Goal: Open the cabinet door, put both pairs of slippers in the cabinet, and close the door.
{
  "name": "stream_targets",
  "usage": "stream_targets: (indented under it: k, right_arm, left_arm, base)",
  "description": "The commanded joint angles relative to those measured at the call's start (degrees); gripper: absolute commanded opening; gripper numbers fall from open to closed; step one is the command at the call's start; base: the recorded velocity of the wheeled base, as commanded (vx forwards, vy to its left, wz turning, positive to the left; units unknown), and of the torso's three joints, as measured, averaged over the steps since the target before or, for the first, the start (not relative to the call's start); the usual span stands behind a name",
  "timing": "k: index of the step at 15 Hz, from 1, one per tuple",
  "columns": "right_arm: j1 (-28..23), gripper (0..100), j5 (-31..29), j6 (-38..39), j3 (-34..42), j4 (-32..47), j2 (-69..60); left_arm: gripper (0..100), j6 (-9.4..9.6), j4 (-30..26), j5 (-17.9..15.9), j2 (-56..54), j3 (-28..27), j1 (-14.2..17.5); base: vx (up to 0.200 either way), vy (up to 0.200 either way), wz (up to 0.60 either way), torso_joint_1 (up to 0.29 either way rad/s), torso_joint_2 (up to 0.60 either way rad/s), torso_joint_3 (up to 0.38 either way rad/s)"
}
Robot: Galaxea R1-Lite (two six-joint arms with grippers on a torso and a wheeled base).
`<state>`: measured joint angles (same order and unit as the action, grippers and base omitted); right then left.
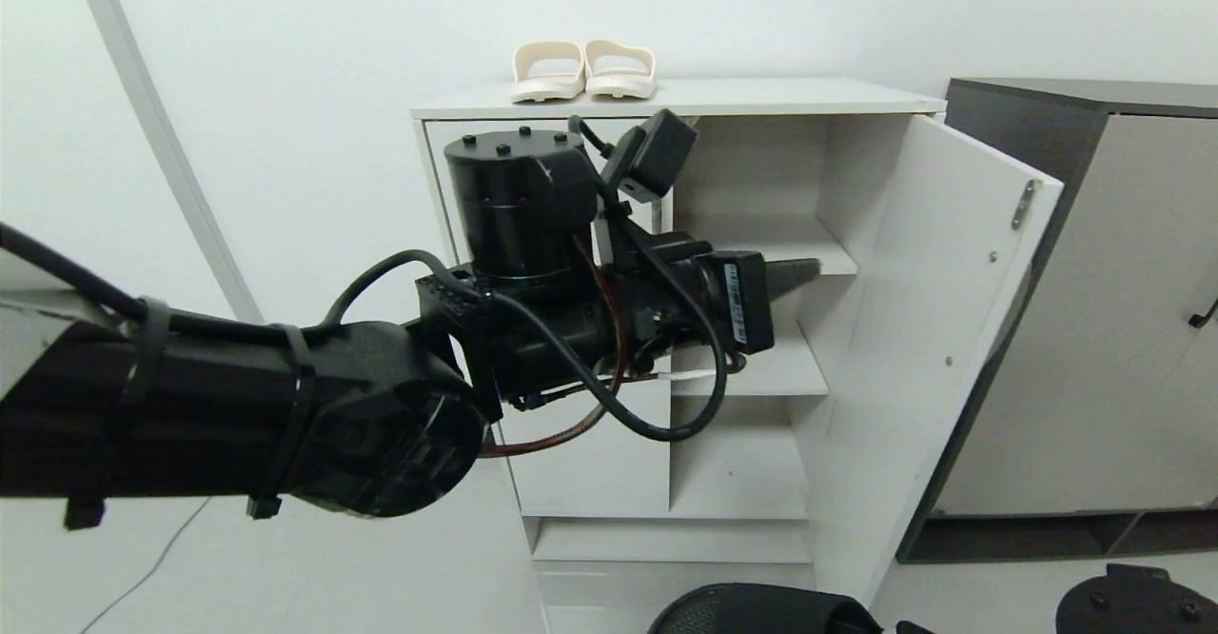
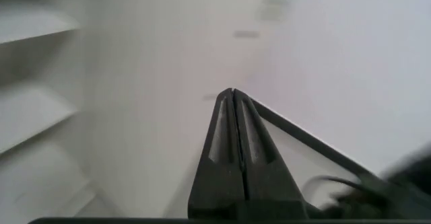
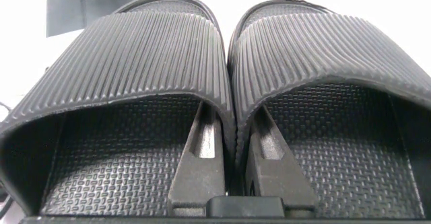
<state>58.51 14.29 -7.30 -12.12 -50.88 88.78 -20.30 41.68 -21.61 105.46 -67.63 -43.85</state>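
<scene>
Fingers [image 3: 201, 163] of the right gripper [image 3: 234, 113] sit one inside each of the black slippers [image 3: 155, 56], pinching the two touching inner side walls between them, so the pair hangs as one bundle. The head view shows this pair low and in front of the white cabinet [image 1: 685, 99], below its open compartments. The cabinet door [image 1: 933, 329] stands swung open to the robot's right, showing bare shelves [image 1: 742, 472]. The left gripper [image 1: 809, 272] reaches across the opening at the level of an upper shelf, its fingers pressed together on nothing, tips close to the door's inner face; contact cannot be told. A beige pair of slippers [image 1: 583, 70] rests on the cabinet top.

The step in hand is likely swinging the door wider open with the left arm; next comes loading the black pair. To do it well, the left arm should probably clear the opening first. The right arm would keep its pinch firm, bring the soles level onto a shelf, push well inside, then release.
</scene>
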Motion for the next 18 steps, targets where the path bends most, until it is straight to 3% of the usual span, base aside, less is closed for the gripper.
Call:
stream_targets:
  k: [1, 2, 4, 9, 10, 11, 12, 13, 14, 15, 17, 18]
  right_arm:
    - [0.02, 0, 0.04, 0.01, -0.01, -0.01, 0.25]
    - [0.02, 0, 0.04, 0.01, -0.01, -0.01, 0.25]
    - [-0.07, 0, -0.05, 0.01, -0.01, -0.01, 0.34]
    - [-6.31, 0, -1.54, 0.71, -3.26, 0.08, 2.36]
    - [-7.80, 0, -6.73, 3.35, -4.41, -0.01, 4.47]
    - [-7.80, 0, -9.89, 5.63, -5.28, -0.01, 5.70]
    - [-7.80, 0, -14.64, 9.50, -8.27, -0.09, 8.86]
    - [-7.89, 0, -17.36, 11.08, -10.56, -0.62, 10.36]
    - [-7.98, 0, -20.09, 12.66, -12.40, -1.15, 11.85]
    - [-8.51, 0, -23.96, 14.95, -14.16, -2.29, 13.87]
    - [-8.94, 0, -25.71, 15.39, -14.95, -2.73, 14.66]
    - [-9.03, 0, -25.71, 15.39, -14.86, -2.73, 14.58]
  left_arm:
    - [0, -0.01, 0.07, 2.72, -0.78, 0.13, 2.19]
    - [0, -0.09, 0.07, 5.09, -2.01, 1.19, 3.16]
    - [0, -0.01, 0.07, 6.67, -7.11, 5.85, 4.83]
    - [0, 0.61, -1.51, 8.61, -30.31, 24.92, 10.28]
    - [0, 2.81, -5.38, 14.41, -39.37, 31.69, 11.51]
    - [0, 4.30, -8.19, 18.10, -44.38, 35.47, 11.68]
    - [0, 6.85, -14.17, 24.95, -53.78, 40.91, 12.65]
    - [0, 8.78, -19.09, 28.29, -59.32, 43.46, 15.29]
    - [0, 11.42, -24.01, 30.32, -65.03, 44.87, 20.03]
    - [0, 13.27, -31.84, 32.25, -73.47, 46.10, 27.06]
    - [0, 14.06, -39.57, 34.97, -82.35, 46.89, 32.86]
    - [0, 15.90, -45.55, 36.29, -89.90, 48.91, 36.99]
  base:
    - [0.000, 0.000, 0.00, 0.000, 0.00, 0.000]
    - [0.000, 0.000, 0.00, 0.000, 0.00, 0.000]
    - [0.000, 0.000, 0.00, 0.000, 0.00, 0.000]
    - [0.000, 0.000, 0.00, 0.000, 0.00, 0.000]
    - [0.000, 0.000, 0.00, 0.000, 0.00, 0.000]
    - [0.000, 0.000, 0.00, 0.000, 0.00, 0.000]
    - [0.000, 0.000, 0.00, 0.000, 0.00, 0.000]
    - [0.000, 0.000, 0.00, 0.000, 0.00, 0.000]
    - [0.000, 0.000, 0.00, 0.000, 0.00, 0.000]
    - [0.000, 0.000, 0.00, 0.000, 0.00, 0.000]
    - [0.000, 0.000, 0.00, 0.000, 0.00, 0.000]
    - [0.000, 0.000, 0.00, 0.000, 0.00, 0.000]
